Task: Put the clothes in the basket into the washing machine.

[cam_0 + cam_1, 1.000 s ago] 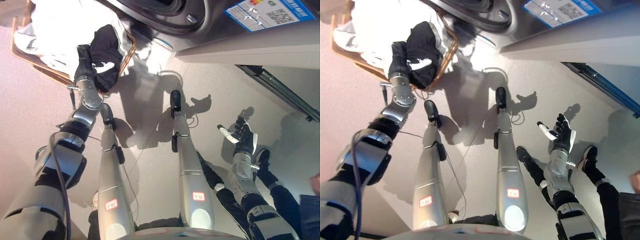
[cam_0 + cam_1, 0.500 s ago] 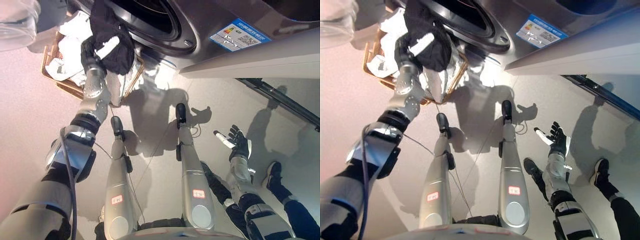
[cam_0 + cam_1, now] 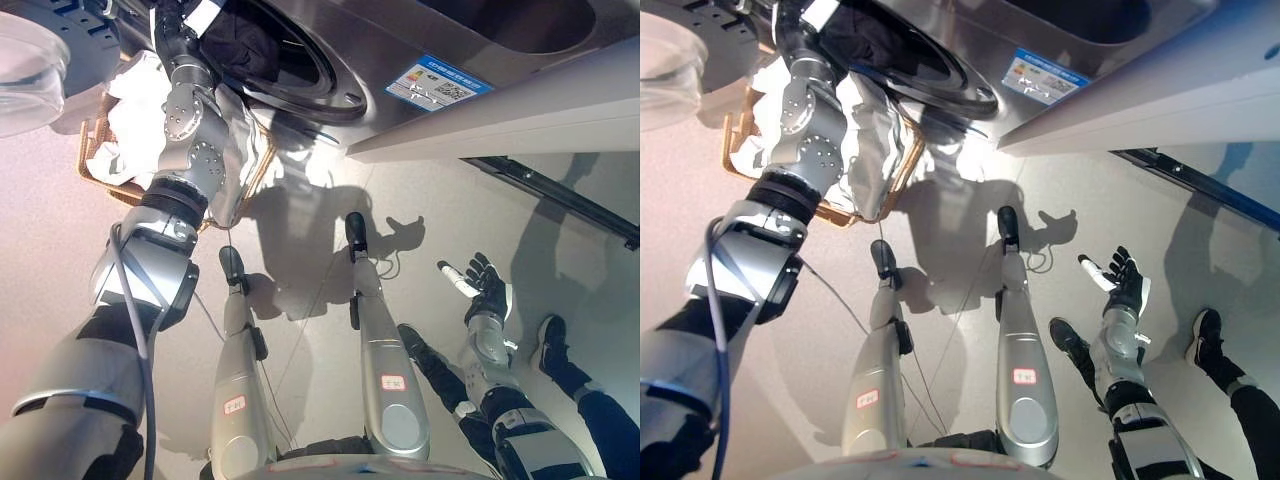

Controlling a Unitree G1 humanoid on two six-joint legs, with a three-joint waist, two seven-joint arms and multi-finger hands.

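Note:
My left hand (image 3: 178, 22) is raised at the top left, shut on a black garment (image 3: 245, 42). Hand and garment are at the dark round opening of the washing machine (image 3: 330, 85), and part of the cloth lies inside the drum. Below my forearm stands the wicker basket (image 3: 735, 130), with white clothes (image 3: 868, 120) piled in it and hanging over its rim. Low on the right, my right hand (image 3: 484, 290) is held palm up and open above the floor, holding nothing.
The washer's clear round door (image 3: 25, 70) stands swung open at the upper left, beside the basket. A person's dark shoe and leg (image 3: 553, 345) are on the floor at the lower right, near my right hand. A dark rail (image 3: 550, 190) runs along the wall.
My left hand has lifted the black garment out of the basket and up to the drum opening. The camera has tilted upward. My right hand has stayed where it was.

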